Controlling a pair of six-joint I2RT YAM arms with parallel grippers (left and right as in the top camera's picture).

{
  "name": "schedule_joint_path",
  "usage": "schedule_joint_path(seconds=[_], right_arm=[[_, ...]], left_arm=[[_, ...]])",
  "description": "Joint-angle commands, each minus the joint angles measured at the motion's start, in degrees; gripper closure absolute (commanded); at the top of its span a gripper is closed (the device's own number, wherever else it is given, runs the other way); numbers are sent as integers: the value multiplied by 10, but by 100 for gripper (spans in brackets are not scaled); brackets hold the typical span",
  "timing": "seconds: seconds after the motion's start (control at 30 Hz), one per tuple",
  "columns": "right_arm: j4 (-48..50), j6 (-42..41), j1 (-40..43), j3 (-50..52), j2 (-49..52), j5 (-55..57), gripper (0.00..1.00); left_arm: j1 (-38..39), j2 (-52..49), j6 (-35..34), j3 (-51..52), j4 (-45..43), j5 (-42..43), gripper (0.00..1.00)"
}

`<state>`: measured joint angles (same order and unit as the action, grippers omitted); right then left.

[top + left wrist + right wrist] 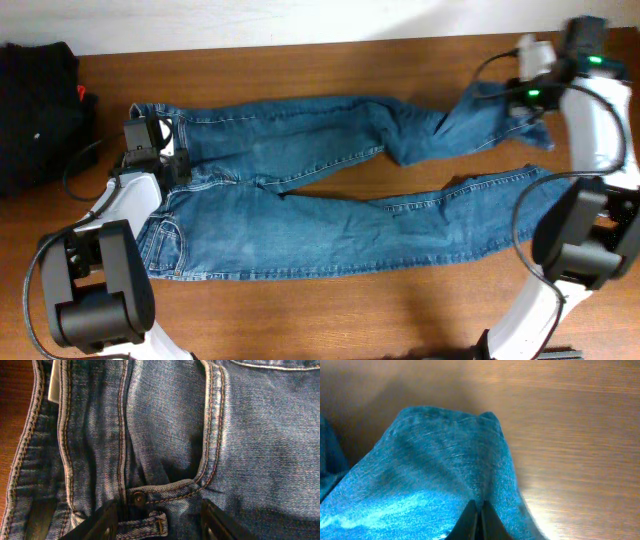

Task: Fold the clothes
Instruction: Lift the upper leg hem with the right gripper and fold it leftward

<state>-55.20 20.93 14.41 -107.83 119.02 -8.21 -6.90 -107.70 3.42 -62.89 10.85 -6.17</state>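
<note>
A brown wooden table (300, 320) is seen from above, and most of the picture is filled by it. Thin lines are seen in the wood, running from 9 o'clock to 3 o'clock. A pale cream wall (250, 20) is shown as a thin band along the top, from 10 o'clock round to 2 o'clock. The band is wider toward 10 o'clock. The wood is lit softly and evenly. In the right wrist view a bright patch (560, 485) is seen on the wood at 4 o'clock, and a darker shade at 10 o'clock. In the left wrist view a thin strip of dark red-brown wood is shown at 9 o'clock.
</note>
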Motion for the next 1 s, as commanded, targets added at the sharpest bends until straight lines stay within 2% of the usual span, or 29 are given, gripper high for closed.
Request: schedule_joint_path(seconds=[0.0,0.2,0.4,0.43,0.5,0.6,0.63,0.8,0.97], right_arm=[[-23,13,-60,-3,-9,73,96],[-75,-16,-155,7,-7,95,96],[-88,-36,-207,49,-6,96,94],[-92,-53,-212,53,-6,95,86],[-104,-64,-220,59,-6,82,63],[-124,-64,-227,60,-6,53,37],[-128,-63,-228,60,-6,40,33],[-133,-70,-218,48,-16,45,33],[-137,-69,-169,8,-73,-74,32]], left_arm=[[0,-6,-12,-2,1,10,47],[0,-6,-12,-2,0,10,47],[0,-6,-12,-2,-3,10,46],[0,-6,-12,-2,-3,10,46],[0,-6,-12,-2,-3,10,46],[0,-6,-12,-2,-3,10,46],[0,-6,-12,-2,-3,10,46],[0,-6,-12,-2,-3,10,43],[0,-6,-12,-2,-3,10,42]])
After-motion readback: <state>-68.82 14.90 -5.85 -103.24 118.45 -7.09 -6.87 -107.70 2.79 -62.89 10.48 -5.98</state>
